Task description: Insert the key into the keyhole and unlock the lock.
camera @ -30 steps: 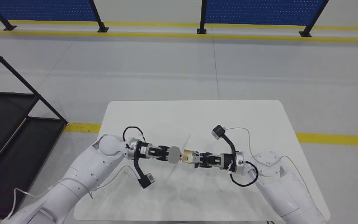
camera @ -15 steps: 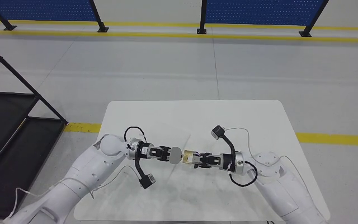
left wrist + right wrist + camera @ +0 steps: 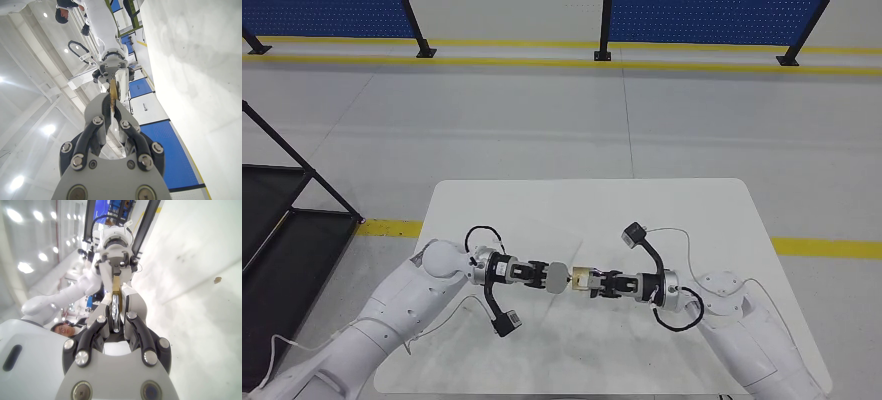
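Table: you're looking at a white rectangular tabletop with rounded corners (image 3: 692,210). A small tan crumb (image 3: 217,280) is lying on it, with faint dark specks scattering nearby.

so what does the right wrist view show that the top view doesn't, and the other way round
Right wrist view: the silver shackle between the right gripper's fingers, seen edge-on. Top view: the white table's full outline, with the lock held above its middle. Both: the brass lock shut in the right gripper, and the left gripper right at its far end.
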Robot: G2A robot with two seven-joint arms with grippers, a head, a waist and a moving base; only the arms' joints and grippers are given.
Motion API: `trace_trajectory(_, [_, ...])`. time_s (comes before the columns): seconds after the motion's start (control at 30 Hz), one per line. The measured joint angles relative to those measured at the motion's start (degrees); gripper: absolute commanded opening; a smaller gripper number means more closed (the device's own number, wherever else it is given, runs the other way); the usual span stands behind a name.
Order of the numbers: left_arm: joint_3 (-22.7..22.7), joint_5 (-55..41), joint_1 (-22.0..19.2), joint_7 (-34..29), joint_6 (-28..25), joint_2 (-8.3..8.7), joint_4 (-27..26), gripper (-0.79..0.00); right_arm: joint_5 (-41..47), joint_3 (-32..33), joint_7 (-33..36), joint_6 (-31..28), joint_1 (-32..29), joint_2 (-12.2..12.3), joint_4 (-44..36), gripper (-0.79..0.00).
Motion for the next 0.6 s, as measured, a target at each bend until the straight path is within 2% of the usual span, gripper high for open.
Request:
trace_trajectory(0.27, [-2.7, -3.7, 1.1, 1.0, -1.1, 0.83, -0.2, 0.0, 0.3, 1.2, -1.4, -0.4, -0.5, 0.2, 0.0, -0.785])
trace_trajectory(0.37, [-3.6, -6.8, 1.5, 1.9, -6.3, 1.16, 0.5, 0.0, 0.0, 1.7, -2.1, -0.5, -0.9, 0.3, -0.2, -0.785])
trace_trajectory(0.5, [-3.7, -14.5, 1.5, 4.7, -18.6, 1.19, 0.8, 0.0, -0.1, 2.0, -2.4, -0.2, -1.1, 0.3, -0.1, -0.785])
trace_trajectory(0.57, [-3.7, -16.3, 1.5, 5.1, -21.2, 1.18, 0.9, 0.0, -0.1, 2.0, -2.4, -0.1, -1.1, 0.3, -0.1, -0.785])
trace_trajectory(0.6, [-3.7, -15.6, 1.5, 5.0, -20.6, 1.17, 0.9, 0.0, -0.1, 2.0, -2.4, -0.1, -1.1, 0.3, -0.1, -0.785])
